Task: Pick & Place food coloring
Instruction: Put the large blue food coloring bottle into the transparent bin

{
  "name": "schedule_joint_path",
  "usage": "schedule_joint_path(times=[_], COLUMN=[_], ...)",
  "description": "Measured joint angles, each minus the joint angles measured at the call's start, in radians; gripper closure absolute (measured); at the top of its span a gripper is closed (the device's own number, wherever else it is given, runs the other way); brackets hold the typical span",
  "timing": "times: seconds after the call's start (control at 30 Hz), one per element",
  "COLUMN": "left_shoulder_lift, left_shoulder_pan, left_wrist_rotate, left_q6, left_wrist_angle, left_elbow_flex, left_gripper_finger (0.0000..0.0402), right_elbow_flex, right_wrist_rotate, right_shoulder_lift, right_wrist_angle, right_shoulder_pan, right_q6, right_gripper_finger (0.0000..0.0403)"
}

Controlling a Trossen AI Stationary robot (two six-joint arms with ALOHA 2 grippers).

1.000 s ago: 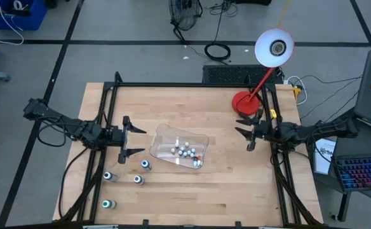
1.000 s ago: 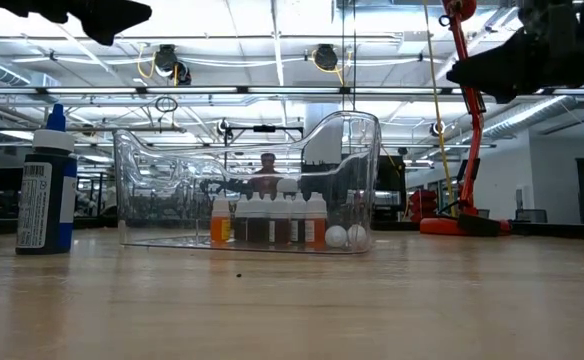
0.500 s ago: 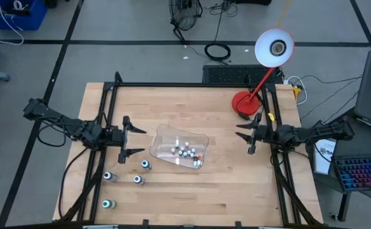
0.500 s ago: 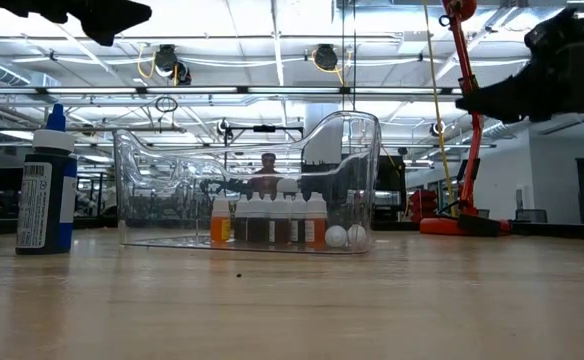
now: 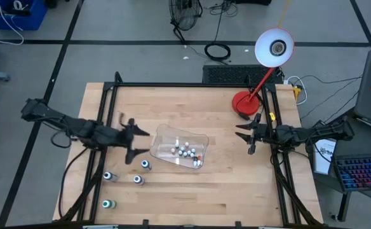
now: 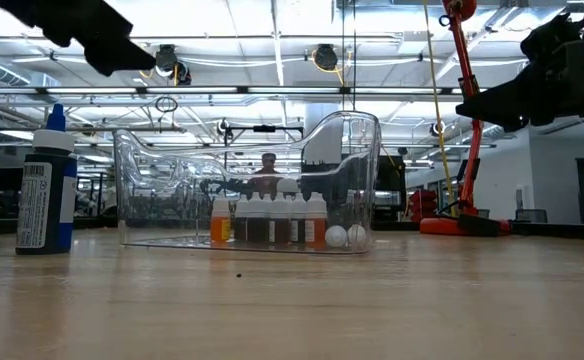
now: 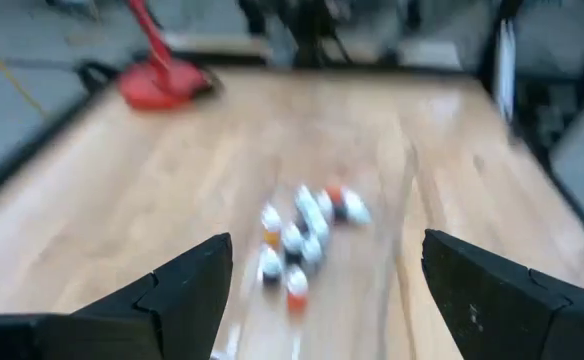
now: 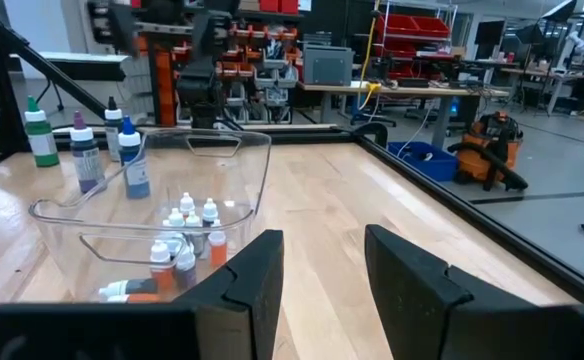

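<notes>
A clear plastic tray (image 5: 163,137) stands on the wooden table, a little left of its middle. Several tiny food coloring bottles (image 5: 185,151) with whitish tops stand and lie inside it; they also show in the low view (image 6: 272,218) and the right wrist view (image 8: 187,235). Larger bottles stand loose on the table near the left front, the nearest (image 5: 145,165) with a blue top. My left gripper (image 5: 146,142) is open and empty, just left of the tray and above the table, facing it (image 7: 322,290). My right gripper (image 5: 242,138) is open and empty, right of the tray (image 8: 317,290).
Three more loose bottles stand at the left front (image 5: 138,179) (image 5: 108,176) (image 5: 108,204). A red desk lamp stands on its base (image 5: 242,102) at the far right corner. Black frame rails (image 5: 106,114) run along the table's left and right sides.
My left gripper has sunk a little and turned, beside the clear tray, still open. My right gripper has sunk a little and stays open. The tray and bottles have not moved.
</notes>
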Motion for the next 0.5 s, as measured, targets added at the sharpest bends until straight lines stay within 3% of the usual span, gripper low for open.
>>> schedule_joint_path(times=[0.13, 0.33, 0.5], left_shoulder_lift=[0.208, 0.505, 0.662], left_shoulder_pan=[-0.022, -0.031, -0.036], left_wrist_rotate=[0.079, 0.207, 0.322], left_q6=[-0.074, -0.556, -0.649], left_wrist_angle=[-0.221, -0.637, -0.809], left_elbow_flex=[0.184, 0.478, 0.588], left_gripper_finger=[0.0078, 0.0078, 0.0078], right_elbow_flex=[-0.001, -0.001, -0.001], right_wrist_rotate=[0.000, 0.000, 0.001], right_shoulder_lift=[0.000, 0.000, 0.000], right_wrist_angle=[0.000, 0.000, 0.000], right_shoulder_pan=[0.000, 0.000, 0.000], right_q6=[0.000, 0.000, 0.000], right_gripper_finger=[0.0273, 0.0273, 0.0273])
